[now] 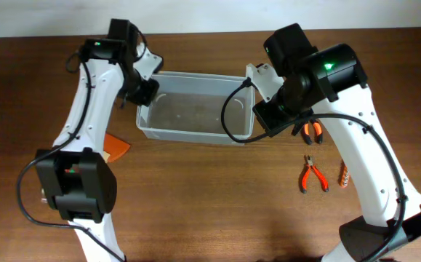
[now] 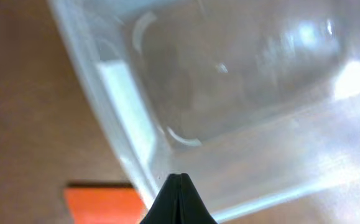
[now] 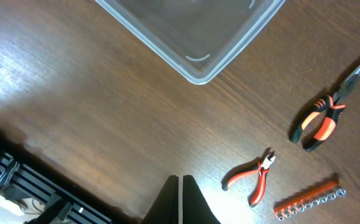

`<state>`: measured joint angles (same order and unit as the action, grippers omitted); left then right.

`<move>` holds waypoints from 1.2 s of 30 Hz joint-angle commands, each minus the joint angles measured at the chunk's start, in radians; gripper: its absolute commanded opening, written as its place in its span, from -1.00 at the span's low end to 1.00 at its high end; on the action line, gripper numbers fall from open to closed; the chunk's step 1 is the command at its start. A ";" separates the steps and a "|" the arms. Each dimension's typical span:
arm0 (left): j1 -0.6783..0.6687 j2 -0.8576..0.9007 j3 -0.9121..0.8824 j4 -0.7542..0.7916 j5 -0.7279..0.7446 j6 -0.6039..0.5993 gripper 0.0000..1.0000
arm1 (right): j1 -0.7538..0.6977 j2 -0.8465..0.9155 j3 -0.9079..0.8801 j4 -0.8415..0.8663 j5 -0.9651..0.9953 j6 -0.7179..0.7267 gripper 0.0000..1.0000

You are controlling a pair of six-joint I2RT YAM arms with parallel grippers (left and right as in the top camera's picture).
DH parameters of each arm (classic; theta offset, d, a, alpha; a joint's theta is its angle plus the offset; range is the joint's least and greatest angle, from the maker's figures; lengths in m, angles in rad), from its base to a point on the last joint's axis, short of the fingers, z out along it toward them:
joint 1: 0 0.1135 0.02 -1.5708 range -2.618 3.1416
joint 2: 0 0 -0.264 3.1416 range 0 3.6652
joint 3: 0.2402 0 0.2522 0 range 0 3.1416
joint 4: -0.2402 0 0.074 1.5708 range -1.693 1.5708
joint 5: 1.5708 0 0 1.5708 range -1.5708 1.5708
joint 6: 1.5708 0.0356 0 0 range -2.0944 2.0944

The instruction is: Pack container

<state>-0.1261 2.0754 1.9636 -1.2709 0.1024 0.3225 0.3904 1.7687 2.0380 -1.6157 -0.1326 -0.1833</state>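
The clear plastic container sits empty at the middle of the table's far side. It fills the left wrist view, and its corner shows in the right wrist view. My left gripper is shut and empty, right at the container's left end. My right gripper is shut and empty, hovering by the container's right end. Red-handled cutters, black-and-orange long-nose pliers and an orange socket rail lie to the container's right.
An orange flat object lies on the table left of the container, also in the left wrist view. The table's edge with dark framing shows at the lower left of the right wrist view.
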 commanded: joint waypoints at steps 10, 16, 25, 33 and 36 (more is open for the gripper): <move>-0.064 0.007 -0.156 -0.050 0.033 -0.023 -0.97 | -0.005 0.002 -0.004 -0.004 -0.005 -0.003 -0.92; -0.064 0.007 -0.243 -0.041 0.033 -0.023 -0.96 | -0.005 0.002 -0.004 -0.004 -0.005 -0.003 -0.92; -0.068 0.007 -0.266 -0.069 0.033 -0.049 -0.96 | -0.005 0.002 -0.004 -0.004 -0.005 -0.003 -0.92; -0.068 0.006 -0.194 0.018 0.029 -0.048 -0.96 | -0.005 0.002 -0.004 0.039 0.015 -0.003 -0.91; -0.068 0.006 -0.074 0.016 -0.002 -0.048 -0.95 | -0.005 0.002 -0.003 0.098 0.016 -0.003 -0.60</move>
<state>-0.1944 2.0823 1.7729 -1.2579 0.1181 0.2874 0.3904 1.7687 2.0380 -1.5528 -0.1284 -0.1829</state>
